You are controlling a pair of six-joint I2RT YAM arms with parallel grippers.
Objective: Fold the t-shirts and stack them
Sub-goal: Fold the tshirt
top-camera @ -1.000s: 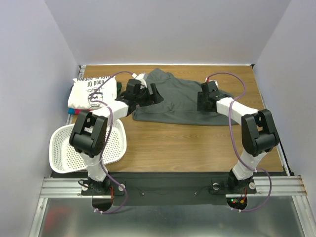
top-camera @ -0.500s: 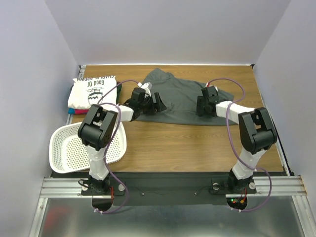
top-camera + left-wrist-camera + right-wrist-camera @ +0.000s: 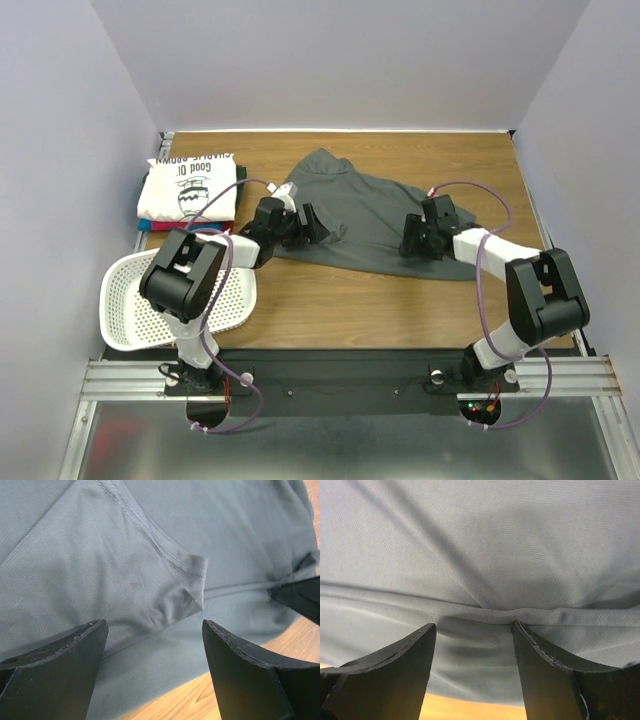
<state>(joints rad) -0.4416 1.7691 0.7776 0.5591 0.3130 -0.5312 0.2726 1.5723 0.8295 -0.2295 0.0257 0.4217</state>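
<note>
Charcoal-grey t-shirt [image 3: 365, 210] lies spread but rumpled across the far middle of the table [image 3: 380, 300]. The left gripper [image 3: 303, 228], jaws spread wide, is poised low over a stitched corner at the near-left edge, apparently a sleeve. The right gripper [image 3: 474, 630], jaws likewise apart, straddles a raised crease near the right hem, pinching nothing. This paired stance at opposite ends suggests a two-handed grasp to draw the cloth flat before folding. The folded stack, white printed t-shirt [image 3: 190, 185] uppermost, sits far left, beyond the basket [image 3: 125, 300].
</note>
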